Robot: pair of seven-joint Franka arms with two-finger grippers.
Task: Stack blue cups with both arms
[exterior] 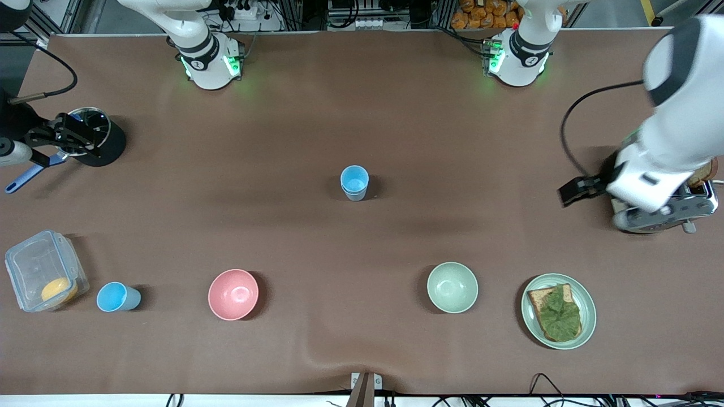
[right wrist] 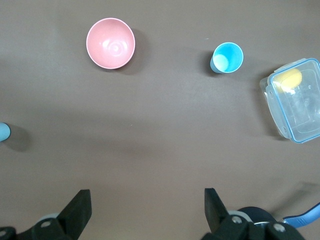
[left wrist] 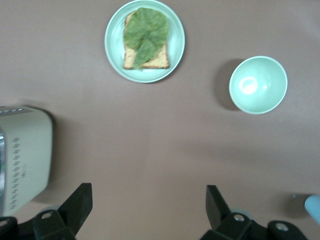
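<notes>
Cups are seen in two places: a stacked pair of blue cups (exterior: 354, 182) stands upright mid-table, apparently one nested in the other, and a single blue cup (exterior: 117, 297) stands near the front camera, between the clear container (exterior: 44, 277) and the pink bowl (exterior: 233, 294). The left gripper (left wrist: 148, 210) is held over bare table just beside the toaster (exterior: 667, 206), its fingers spread wide apart with nothing between them. The right gripper (right wrist: 147, 212) is held over bare table beside the dark pot (exterior: 96, 135) at the right arm's end, fingers likewise spread and empty. The green bowl (exterior: 452, 287) and sandwich plate (exterior: 558, 311) sit toward the left arm's end.
</notes>
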